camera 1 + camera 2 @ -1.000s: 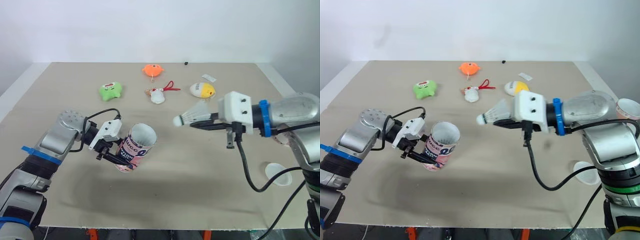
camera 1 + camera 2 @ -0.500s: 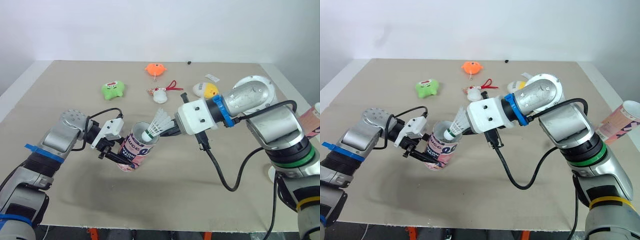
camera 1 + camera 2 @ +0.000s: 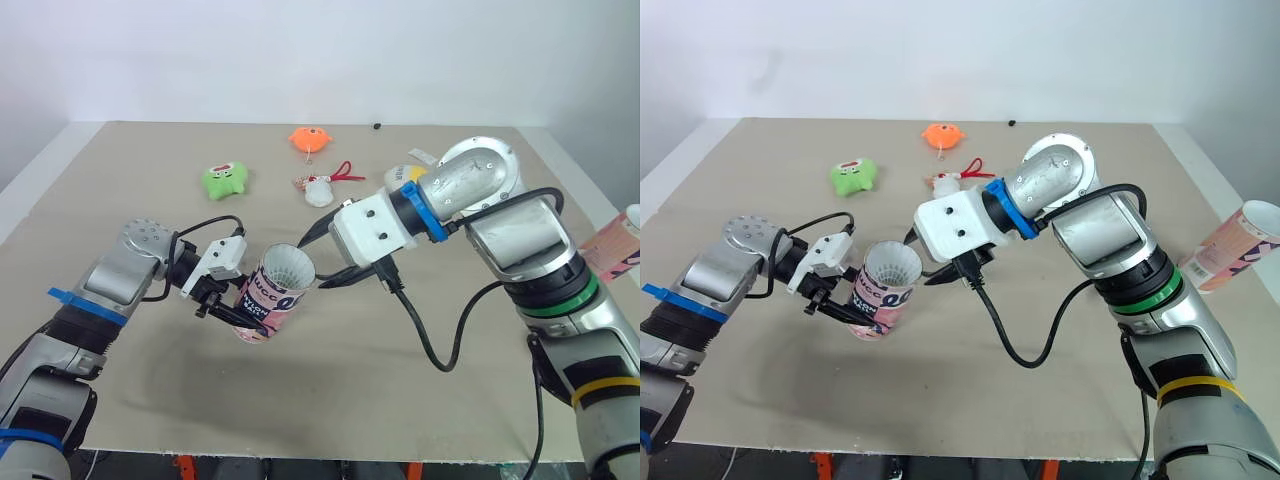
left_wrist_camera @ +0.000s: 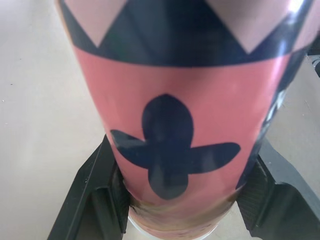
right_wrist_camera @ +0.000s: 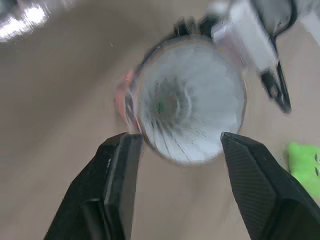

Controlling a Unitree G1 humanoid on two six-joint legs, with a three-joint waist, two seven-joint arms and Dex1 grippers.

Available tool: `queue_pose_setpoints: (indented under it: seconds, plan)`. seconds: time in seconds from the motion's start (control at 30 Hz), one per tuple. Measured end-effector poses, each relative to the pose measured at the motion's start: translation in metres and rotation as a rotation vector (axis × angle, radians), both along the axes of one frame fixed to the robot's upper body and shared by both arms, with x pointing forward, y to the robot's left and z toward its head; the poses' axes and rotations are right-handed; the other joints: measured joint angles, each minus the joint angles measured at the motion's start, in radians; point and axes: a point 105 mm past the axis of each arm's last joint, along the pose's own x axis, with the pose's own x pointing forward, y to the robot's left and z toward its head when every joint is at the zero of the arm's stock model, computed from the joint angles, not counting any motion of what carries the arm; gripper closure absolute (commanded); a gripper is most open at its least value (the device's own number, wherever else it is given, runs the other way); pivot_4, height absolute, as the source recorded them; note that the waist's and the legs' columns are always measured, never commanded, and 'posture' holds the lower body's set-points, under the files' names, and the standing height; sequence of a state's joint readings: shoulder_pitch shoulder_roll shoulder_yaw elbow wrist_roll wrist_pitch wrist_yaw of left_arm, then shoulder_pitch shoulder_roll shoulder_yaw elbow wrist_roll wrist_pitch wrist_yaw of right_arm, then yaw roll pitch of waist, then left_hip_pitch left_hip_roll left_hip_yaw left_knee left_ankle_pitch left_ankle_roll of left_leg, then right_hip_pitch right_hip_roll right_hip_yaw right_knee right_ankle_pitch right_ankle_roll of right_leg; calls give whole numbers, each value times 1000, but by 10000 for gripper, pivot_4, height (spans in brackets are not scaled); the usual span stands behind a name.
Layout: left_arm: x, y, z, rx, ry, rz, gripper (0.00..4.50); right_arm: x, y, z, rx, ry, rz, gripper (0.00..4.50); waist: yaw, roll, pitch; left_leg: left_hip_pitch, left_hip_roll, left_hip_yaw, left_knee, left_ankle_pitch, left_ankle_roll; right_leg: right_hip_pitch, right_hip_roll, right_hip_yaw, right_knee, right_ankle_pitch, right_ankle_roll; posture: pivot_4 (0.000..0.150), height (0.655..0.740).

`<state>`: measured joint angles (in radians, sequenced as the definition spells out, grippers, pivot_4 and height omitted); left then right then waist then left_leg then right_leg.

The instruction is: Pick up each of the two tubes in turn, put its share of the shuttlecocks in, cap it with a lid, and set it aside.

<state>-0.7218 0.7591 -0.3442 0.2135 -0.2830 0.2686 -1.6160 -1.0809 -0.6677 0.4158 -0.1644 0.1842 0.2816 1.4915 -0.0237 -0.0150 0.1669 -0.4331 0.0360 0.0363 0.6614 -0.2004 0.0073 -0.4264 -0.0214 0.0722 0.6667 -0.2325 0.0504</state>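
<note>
One shuttlecock (image 5: 176,109) sits inside the tube (image 3: 266,300), just beyond parted right jaws.

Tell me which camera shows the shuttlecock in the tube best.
The right wrist view: it looks straight down the tube onto the shuttlecock. The eye views catch its white skirt at the mouth, obliquely. The left wrist view shows the tube's pink wall.

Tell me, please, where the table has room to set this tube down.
Bare: the near strip of table before the tube, and the left side beside the green toy. Crowded: the far middle, around the orange toy and white charm.
</note>
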Motion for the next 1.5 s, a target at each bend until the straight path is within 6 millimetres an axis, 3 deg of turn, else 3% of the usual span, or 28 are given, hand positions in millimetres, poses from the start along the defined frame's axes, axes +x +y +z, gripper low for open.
queue_pose_setpoints:
  seconds: [0.03, 0.07, 0.13, 0.23, 0.27, 0.3, 0.33, 0.4, 0.5, 0.63, 0.77, 0.87, 1.03, 1.17, 1.5]
  plan:
    - [0, 0, 0, 0, 0, 0, 21141, -2, 0, 2, 5, 10, 7, 14974, 0, 0, 0, 0, 0, 0, 0, 0, 0, 0, 0, 0, 0, 0, 0, 1500, 7400]
    - [0, -2, 0, -4, 0, -4, 21141, -6, -18, 18, 62, 71, -14, 14974, 1, 0, 0, -1, 0, -1, 0, 0, 0, 0, 0, -1, 0, 1, -1, 1500, 7400]
    - [0, -1, 0, -4, 0, -4, 21141, -8, -23, 26, 113, 124, -25, 14974, 0, 0, 0, -1, -1, 0, 0, 0, 0, 0, -1, 0, 0, 1, -1, 1500, 7400]
    - [0, -1, 0, -2, 0, -2, 21141, -13, -24, 45, 262, 252, -44, 22817, 0, 0, 0, 0, 0, -1, -1, 0, 0, 0, 0, -1, 0, 2, -4, 1500, 7400]
    - [0, -1, 0, -2, 0, -2, 21141, -12, -22, 46, 276, 265, -61, 26604, 0, 0, 0, 0, 0, -1, -1, 0, 0, 0, 0, -1, 0, 2, -5, 1500, 7400]
    - [0, -1, 0, -2, 0, -2, 21141, -11, -20, 45, 281, 273, -75, 33108, 0, 0, 0, 0, 0, -1, -1, 0, 0, 0, 0, -1, 0, 0, -7, 1500, 7400]
    - [0, -1, 0, -2, 0, -2, 21141, -11, -16, 42, 271, 275, -76, 34892, 0, 0, 0, 0, 0, -1, -1, 0, 0, 0, 0, -1, 0, 0, -7, 1500, 7400]
    - [0, -1, 0, -2, 0, -2, 21141, -12, -13, 36, 248, 279, -68, 44232, 0, 0, 0, 0, 0, -1, -1, 0, 0, 0, 0, -1, 0, 0, -6, 1500, 7400]
    - [0, -1, 0, -4, 0, -3, 21141, -13, -7, 15, 195, 330, -55, 44232, 0, 0, 0, -1, -1, -1, -1, 0, 0, 0, 0, -1, 0, 0, -4, 1500, 7400]
    - [0, -1, 0, -3, 0, -2, 21141, -2, 0, 2, 162, 338, -73, 44232, 0, 0, 0, -1, -1, -1, 0, 0, 0, -1, 0, -1, 0, 2, -2, 1500, 7400]
    - [0, -1, 0, -3, -1, -2, 21141, 6, 10, 0, 114, 299, -65, 44232, 0, 0, 0, -1, -1, -1, -1, 0, 0, -2, 0, -1, 0, 2, -2, 1500, 7400]
    - [1, -2, 0, -2, -5, -4, 21141, 13, 28, 0, 42, 256, -27, 44232, 1, 0, 0, -1, 0, -2, 0, 0, 0, -1, 1, -1, 0, 2, -3, 1500, 7400]
    - [1, -3, 0, -6, -6, -8, 21141, 21, 34, -12, -54, 237, -22, 44232, 2, 0, 0, -3, -2, -2, 0, 0, 0, -1, -1, -1, 0, 2, -3, 1500, 7400]
    - [1, -4, 0, -7, -9, -6, 21141, 23, 48, -29, -164, 240, -12, 44232, 1, 0, 0, -3, -1, -2, 0, 0, 0, -2, 0, -1, 0, 2, -3, 1500, 7400]
    - [2, -1, -1, -21, -2, 21, 21141, 23, 66, -42, -270, 223, 16, 44232, 0, 0, 0, -3, -1, -6, 2, 0, 0, 0, 1, -5, 1, 2, -3, 1500, 7400]
